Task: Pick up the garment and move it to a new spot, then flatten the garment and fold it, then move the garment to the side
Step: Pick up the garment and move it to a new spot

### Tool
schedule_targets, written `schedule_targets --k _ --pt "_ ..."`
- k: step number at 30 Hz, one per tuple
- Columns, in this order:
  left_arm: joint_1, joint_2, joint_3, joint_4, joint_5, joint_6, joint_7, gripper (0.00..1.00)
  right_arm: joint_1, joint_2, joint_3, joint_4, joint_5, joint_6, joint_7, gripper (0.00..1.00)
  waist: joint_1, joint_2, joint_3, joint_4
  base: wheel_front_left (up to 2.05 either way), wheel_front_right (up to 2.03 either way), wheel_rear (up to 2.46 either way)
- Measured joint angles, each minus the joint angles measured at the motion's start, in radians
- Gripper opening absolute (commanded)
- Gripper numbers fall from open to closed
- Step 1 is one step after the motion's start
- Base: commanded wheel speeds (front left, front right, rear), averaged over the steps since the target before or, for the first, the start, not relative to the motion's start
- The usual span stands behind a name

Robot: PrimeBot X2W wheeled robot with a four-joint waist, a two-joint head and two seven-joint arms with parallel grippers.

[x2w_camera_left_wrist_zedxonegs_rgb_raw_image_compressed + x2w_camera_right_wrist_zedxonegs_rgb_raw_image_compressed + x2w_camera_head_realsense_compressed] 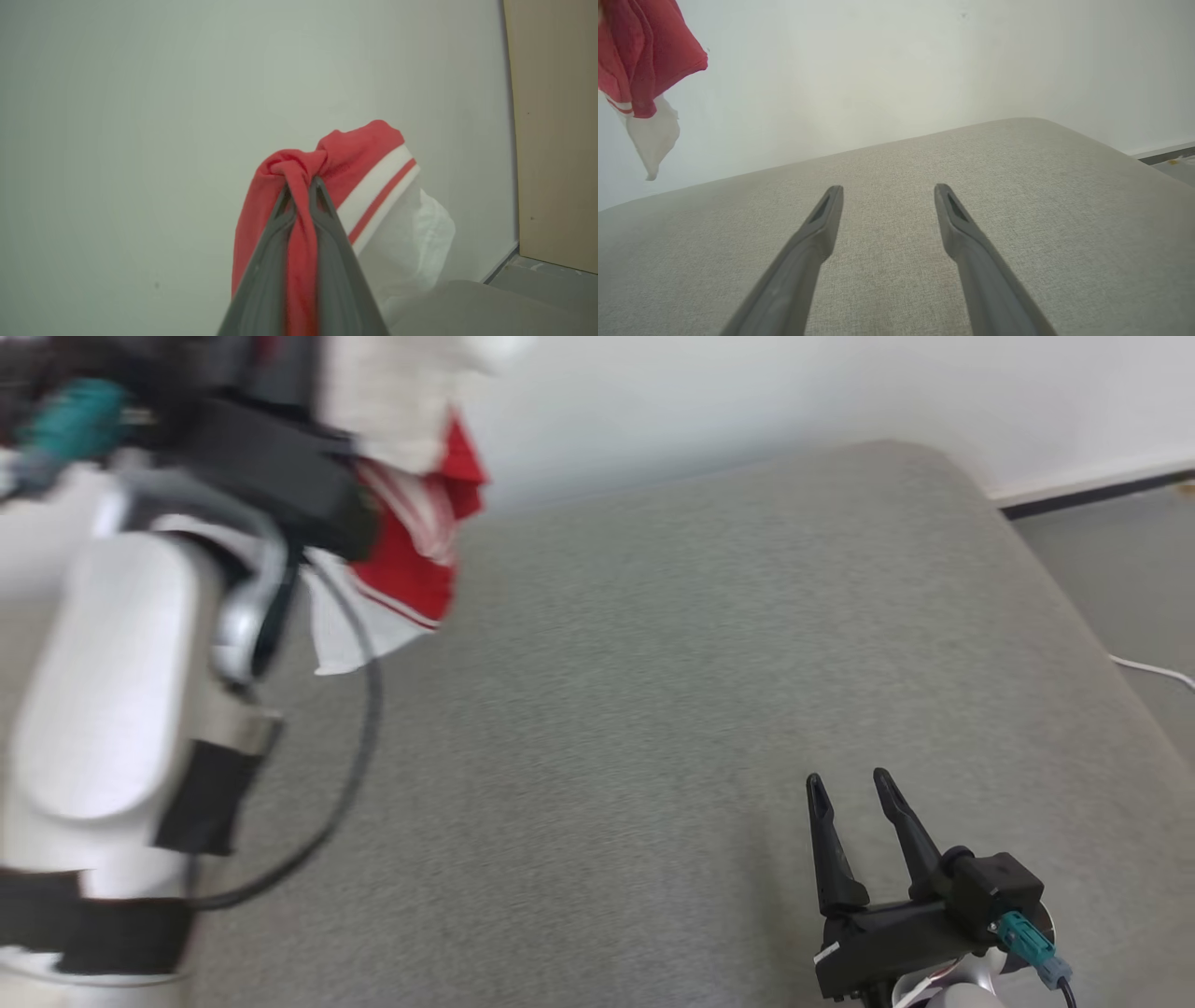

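The left pincer [301, 183] is clenched on a bunched fold of the red-and-white garment [359, 156], red cloth squeezed between its two dark fingers and the rest dangling free in the air. From the head view the garment hangs up at about ten o'clock, clear of the grey fabric surface [653, 663] and in front of the pale wall [747, 392], its white tail being the lowest part. The right pincer [848, 780] sits down at five o'clock, released, jaws wide apart and holding nothing, fingers pointing out over bare grey fabric, well apart from the garment. To my eye this is the first step: the pick-up is made and the carry to a new spot is in hand, with flattening and folding not yet begun. The next move, I'd judge, calls for lowering the garment onto the open middle of the surface so the hanging tail lands first and lies out rather than heaping. The free pincer would then be wanted to catch a second edge and draw the cloth flat.
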Motion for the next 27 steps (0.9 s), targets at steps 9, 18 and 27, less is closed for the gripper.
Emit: schedule_targets --k 9,18,27 --pt "0.005 -0.146 -0.132 0.024 -0.022 -0.004 -0.031 0.0 0.012 0.0 -0.007 -0.002 0.002 0.0 0.0 1.0 0.0 0.0 -0.008 -0.104 0.0 0.0 0.0" --pt "0.198 -0.163 -0.11 0.054 -0.085 0.047 -0.093 0.0 0.015 0.0 -0.027 -0.007 0.0 0.0 0.0 1.0 0.0001 0.0 0.017 -0.096 0.0 0.0 0.0" --pt "0.393 -0.091 -0.052 0.175 -0.124 0.072 -0.169 0.0 -0.009 0.0 -0.016 0.004 -0.012 0.0 0.0 1.0 0.0002 0.0002 0.048 -0.045 0.0 0.0 0.0"
